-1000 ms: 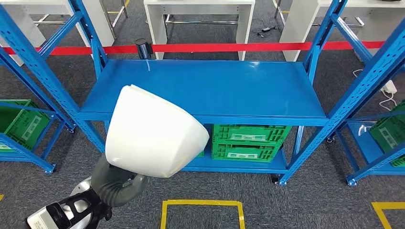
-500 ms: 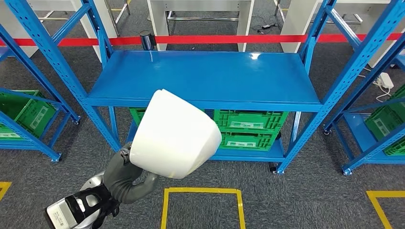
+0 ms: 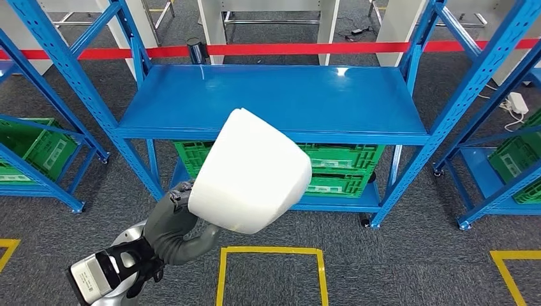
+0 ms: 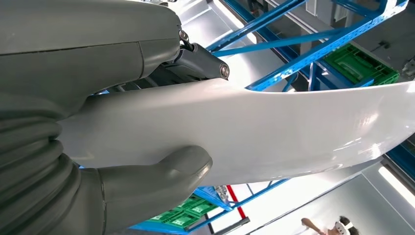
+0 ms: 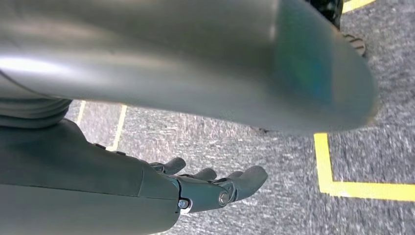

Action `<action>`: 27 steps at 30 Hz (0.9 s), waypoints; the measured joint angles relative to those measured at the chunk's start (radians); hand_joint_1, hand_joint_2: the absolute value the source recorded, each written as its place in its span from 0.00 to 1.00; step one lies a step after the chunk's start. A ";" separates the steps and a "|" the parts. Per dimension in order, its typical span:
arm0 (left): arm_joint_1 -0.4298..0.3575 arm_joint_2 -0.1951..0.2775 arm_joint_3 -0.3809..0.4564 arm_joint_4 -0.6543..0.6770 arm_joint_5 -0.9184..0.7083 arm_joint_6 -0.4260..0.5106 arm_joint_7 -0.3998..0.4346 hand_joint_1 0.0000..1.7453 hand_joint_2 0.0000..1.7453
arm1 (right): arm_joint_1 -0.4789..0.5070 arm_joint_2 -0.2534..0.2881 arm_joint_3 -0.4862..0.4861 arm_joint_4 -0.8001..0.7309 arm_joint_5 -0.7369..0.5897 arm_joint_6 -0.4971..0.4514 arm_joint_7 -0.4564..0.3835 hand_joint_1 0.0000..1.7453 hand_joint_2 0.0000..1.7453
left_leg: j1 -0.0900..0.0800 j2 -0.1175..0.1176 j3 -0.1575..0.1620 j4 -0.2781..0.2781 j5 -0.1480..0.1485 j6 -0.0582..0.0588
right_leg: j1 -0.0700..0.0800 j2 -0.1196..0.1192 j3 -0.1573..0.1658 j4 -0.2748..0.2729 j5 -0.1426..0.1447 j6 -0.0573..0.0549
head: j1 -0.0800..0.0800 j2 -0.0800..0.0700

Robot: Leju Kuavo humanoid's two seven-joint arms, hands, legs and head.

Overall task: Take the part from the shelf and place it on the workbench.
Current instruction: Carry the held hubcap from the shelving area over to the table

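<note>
A large white moulded part (image 3: 252, 172), shell-shaped and glossy, rides in the air in front of my blue steel shelf (image 3: 274, 102), gripped from below by the left hand (image 3: 172, 223). From the left wrist camera I see the thick grey thumb (image 4: 166, 169) pressed against one face of the white shell (image 4: 254, 132) and the darker fingers (image 4: 200, 58) wrapped over its other face, so the panel's edge is clamped between them. In the head view the part covers the front lip of the shelf's middle deck and part of the green plastic crates (image 3: 338, 169) stacked on the bottom deck. More green crates (image 3: 29, 150) sit in the neighbouring rack to the left. A red barrier tape (image 3: 306, 48) runs behind the shelving. Yellow tape (image 3: 271, 255) marks a square on the grey carpet just below the part. My right hand (image 5: 210, 188) hangs over that carpet, its fingers loosely spread and holding nothing, near a yellow floor line (image 5: 333, 181).
</note>
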 joint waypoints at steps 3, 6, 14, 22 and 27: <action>-0.014 -0.010 -0.011 0.004 -0.001 0.002 0.023 1.00 1.00 | 0.000 0.000 -0.002 0.000 0.004 0.003 0.003 0.00 0.00 | 0.004 -0.010 -0.006 -0.009 0.010 0.001 | -0.007 0.005 -0.074 0.160 -0.103 0.015 | 0.004 0.000; -0.015 -0.012 -0.023 0.008 -0.001 0.004 0.044 1.00 1.00 | 0.002 -0.001 -0.002 0.000 0.008 0.003 0.007 0.00 0.00 | 0.009 -0.030 -0.028 0.007 0.014 -0.006 | -0.017 0.006 -0.099 0.224 -0.118 0.027 | 0.005 0.000; -0.021 -0.016 -0.039 0.013 0.008 0.000 0.067 1.00 1.00 | 0.002 0.002 -0.004 0.000 0.008 0.002 0.016 0.00 0.00 | 0.013 -0.080 -0.072 0.049 0.023 -0.052 | -0.022 0.032 0.006 0.023 -0.018 -0.016 | 0.002 0.000; -0.016 -0.016 -0.046 0.020 -0.003 0.032 0.068 1.00 1.00 | 0.010 0.004 -0.008 0.000 0.024 0.003 0.007 0.00 0.00 | 0.013 -0.005 -0.115 0.299 -0.143 -0.056 | -0.018 -0.064 -0.012 0.022 -0.002 -0.031 | -0.015 0.000; -0.022 -0.016 -0.047 0.020 0.000 0.019 0.054 1.00 1.00 | 0.003 0.006 -0.008 0.000 0.030 0.011 0.005 0.00 0.00 | -0.010 0.056 0.022 0.082 -0.101 -0.025 | -0.010 -0.112 0.000 0.019 -0.010 -0.007 | -0.015 0.000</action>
